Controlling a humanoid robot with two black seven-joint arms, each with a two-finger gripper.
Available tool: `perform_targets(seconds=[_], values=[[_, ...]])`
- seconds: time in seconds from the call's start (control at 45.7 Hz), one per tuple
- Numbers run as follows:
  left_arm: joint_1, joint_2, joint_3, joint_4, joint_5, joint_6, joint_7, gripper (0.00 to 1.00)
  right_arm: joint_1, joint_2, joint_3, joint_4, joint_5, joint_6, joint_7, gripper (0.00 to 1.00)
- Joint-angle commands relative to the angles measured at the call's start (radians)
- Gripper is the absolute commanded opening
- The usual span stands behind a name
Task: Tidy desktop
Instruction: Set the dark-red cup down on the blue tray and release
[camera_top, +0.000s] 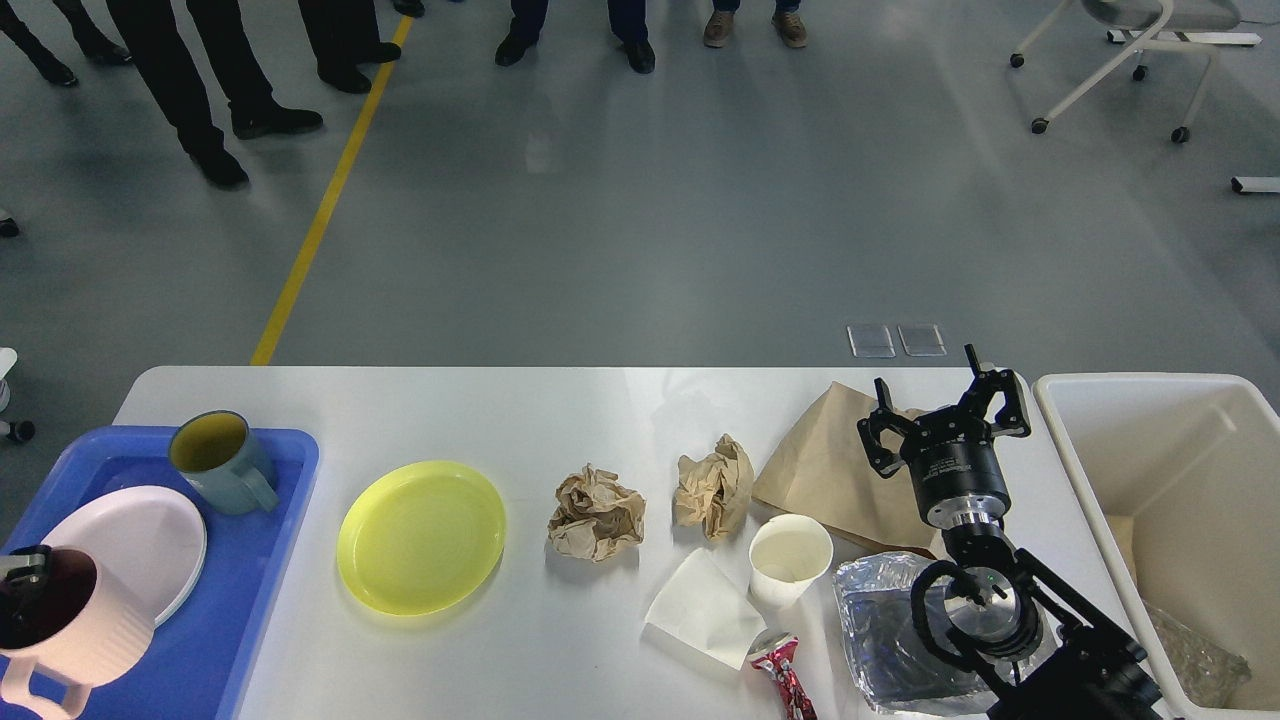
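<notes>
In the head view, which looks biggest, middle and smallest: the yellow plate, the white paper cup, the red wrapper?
1. Yellow plate, clearly biggest.
2. White paper cup.
3. Red wrapper, smallest, though the picture's edge cuts it off.
</notes>
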Motion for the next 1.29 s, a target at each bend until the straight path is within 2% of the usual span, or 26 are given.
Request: perform_targets(seconds=[0.0,0.197,0.569,0.831,1.269], values=[[0.200,0.001,-0.138,0.088,0.031,0.004,0.000,0.00,0.000,0.000,0.000,0.000,0.000,0.000,0.002,1.00],[0.358,-0.010,-0.278,0.208,0.035,0.004,0.000,0.01,0.000,0.000,0.000,0.000,0.000,0.000,0.000,1.00],[0.407,-0.036,-0.341,0.224,0.032,0.012,-0.002,0.01,0.000,0.000,0.000,0.000,-0.002,0.000,0.000,1.00],[0.478,-0.053,-0.372,0.224,0.035,0.124,0.000,0.01,0.001,0.000,0.000,0.000,-0.002,0.000,0.000,1.00],[0.481,-0.053,-0.379,0.217,0.032,0.127,-0.002,0.02,0.000,0.001,0.000,0.000,0.000,0.000,0.000,1.00]])
